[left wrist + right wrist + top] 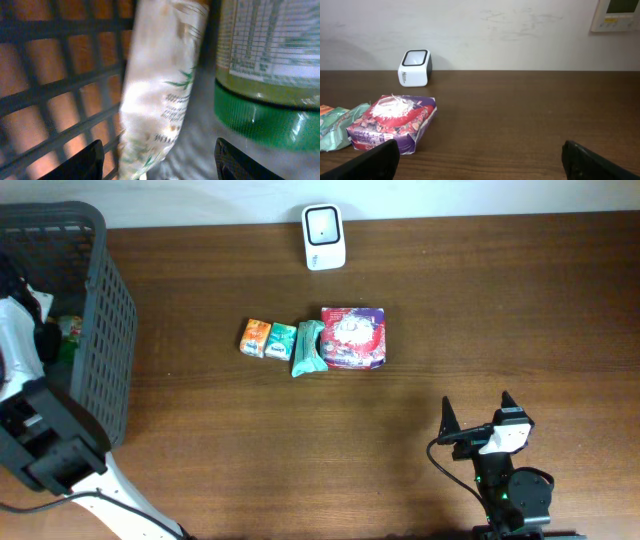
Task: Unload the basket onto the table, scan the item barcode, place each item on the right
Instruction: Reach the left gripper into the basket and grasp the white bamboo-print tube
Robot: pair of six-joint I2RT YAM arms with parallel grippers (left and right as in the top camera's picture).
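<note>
In the left wrist view a white packet (160, 85) with green leaf print stands inside the dark mesh basket (55, 90), next to a green-capped bottle (267, 60). My left gripper (160, 162) straddles the packet's lower end. Its fingers are apart, with a gap still showing on the right side. From overhead the left arm (25, 350) reaches down into the basket (100, 330) and its jaws are hidden. The white barcode scanner (324, 237) stands at the table's far edge. My right gripper (478, 408) stands open over bare wood at the front right, holding nothing.
A row of items lies mid-table: an orange packet (255, 337), a small green packet (281, 340), a teal bar (309, 347) and a red-and-purple pack (352, 337). The right wrist view shows that pack (392, 122) and the scanner (415, 61) before a white wall.
</note>
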